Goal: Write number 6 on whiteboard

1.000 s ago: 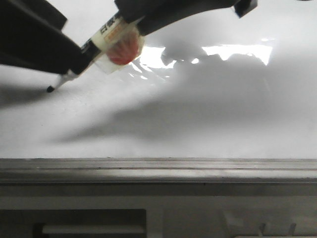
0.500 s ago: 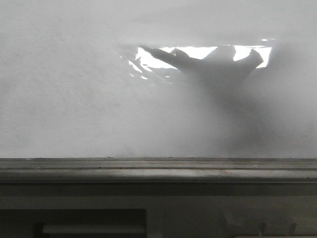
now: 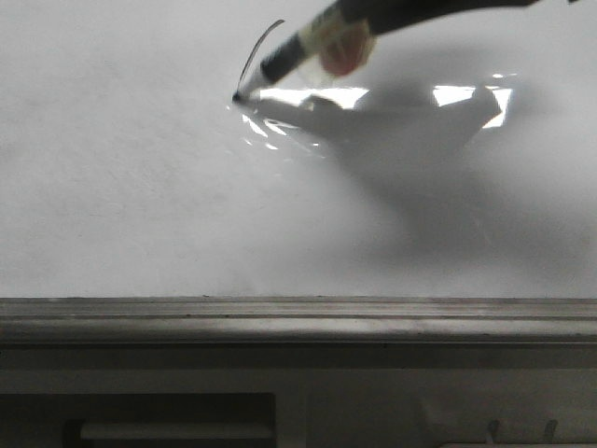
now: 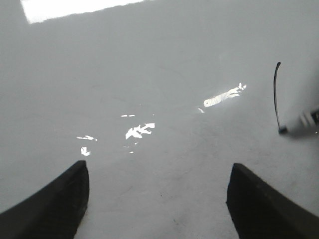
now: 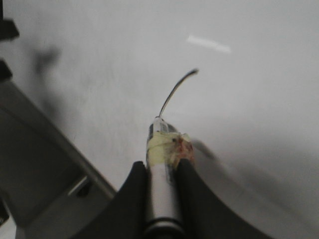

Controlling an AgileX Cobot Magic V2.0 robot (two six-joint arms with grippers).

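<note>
1. The right gripper [image 5: 160, 172] was closed on the pen [image 3: 300, 47], which was clamped between both fingers [image 5: 130, 199] with its taped part just ahead of them.
2. The pen tip [image 3: 237, 96] touched the board [image 3: 140, 205] at the lower end of a fresh black stroke.
3. The 6 [image 3: 255, 52] was only begun: a single thin curved line, running from a hooked top down to the tip.
4. In the front view that stroke lay in the upper middle of the board, just above the bright glare [image 3: 308, 96] and well apart from the grey ledge [image 3: 298, 317].
5. The left wrist view showed the same line [image 4: 275, 94] off to one side, with the pen tip at its end.
6. The left gripper [image 4: 157, 199] was open and held nothing; its fingers [image 4: 55, 206] stood wide apart over bare board.
7. Done, by my reading: the tall slanted back of the digit.
8. Left: the lower curve and the closing loop, so the task looked well under halfway.
9. No loop showed in any view.
</note>
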